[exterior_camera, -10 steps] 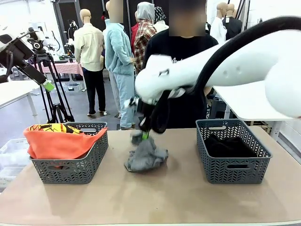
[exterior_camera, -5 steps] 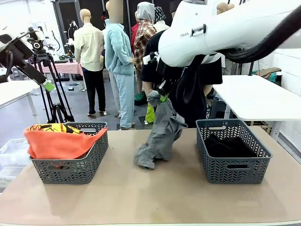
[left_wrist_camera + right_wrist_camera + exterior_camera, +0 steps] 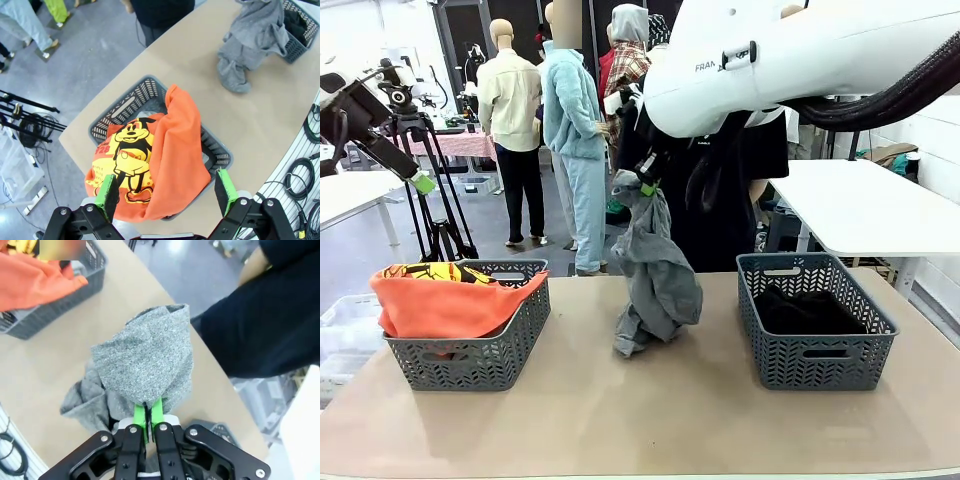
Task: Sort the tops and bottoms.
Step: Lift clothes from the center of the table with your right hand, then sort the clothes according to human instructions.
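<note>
Pincer right [image 3: 646, 187] | clamped on grey top [image 3: 656, 270] | top hangs below

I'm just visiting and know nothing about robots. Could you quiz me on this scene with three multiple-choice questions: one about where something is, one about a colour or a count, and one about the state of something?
1. Where is the orange T-shirt?
A. In the left basket
B. In the right basket
C. Flat on the table

2. How many grey baskets stand on the table?
A. One
B. Two
C. Three

3. What is the right end effector doing?
A. Hanging open with nothing in it
B. Resting inside a basket
C. Shut on the mottled grey garment, which hangs from it

Answers:
1. A: the orange cloth drapes over the rim of the basket at the picture's left.
2. B: one sits on each side of the table.
3. C: the green pads pinch a fold of the grey cloth, whose lower end reaches down to the tabletop.
</note>
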Action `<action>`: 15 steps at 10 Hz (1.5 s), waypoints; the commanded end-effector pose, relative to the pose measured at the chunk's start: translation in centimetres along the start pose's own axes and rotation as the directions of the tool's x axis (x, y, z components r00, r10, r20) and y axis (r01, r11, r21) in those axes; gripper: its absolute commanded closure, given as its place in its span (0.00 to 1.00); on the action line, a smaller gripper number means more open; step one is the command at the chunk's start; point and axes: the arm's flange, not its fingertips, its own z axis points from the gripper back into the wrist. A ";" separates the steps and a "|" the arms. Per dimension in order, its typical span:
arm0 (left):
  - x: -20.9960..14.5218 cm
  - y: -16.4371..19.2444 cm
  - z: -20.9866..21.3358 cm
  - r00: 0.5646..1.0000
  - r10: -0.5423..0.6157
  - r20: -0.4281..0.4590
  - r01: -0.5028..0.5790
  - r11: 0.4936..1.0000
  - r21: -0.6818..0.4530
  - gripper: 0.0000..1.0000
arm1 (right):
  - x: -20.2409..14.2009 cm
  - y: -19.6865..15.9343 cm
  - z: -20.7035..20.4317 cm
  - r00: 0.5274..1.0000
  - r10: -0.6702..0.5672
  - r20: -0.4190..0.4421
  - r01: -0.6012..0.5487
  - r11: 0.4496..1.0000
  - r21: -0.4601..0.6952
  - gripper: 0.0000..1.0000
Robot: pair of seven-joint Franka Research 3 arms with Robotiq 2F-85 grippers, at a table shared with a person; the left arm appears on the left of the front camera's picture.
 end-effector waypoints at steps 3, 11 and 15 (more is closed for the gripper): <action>-0.2 -0.1 -0.1 1.000 -0.003 0.002 0.003 1.000 0.011 0.00 | 0.0 0.0 0.0 1.000 0.000 0.000 0.000 1.000 0.000 1.00; -0.2 -0.1 -0.1 1.000 -0.003 0.002 0.003 1.000 0.011 0.00 | 0.0 0.0 0.0 1.000 0.000 0.000 0.000 1.000 0.000 1.00; -0.2 -0.1 -0.1 1.000 -0.003 0.002 0.003 1.000 0.011 0.00 | 0.0 0.0 0.0 1.000 0.000 0.000 0.000 1.000 0.000 1.00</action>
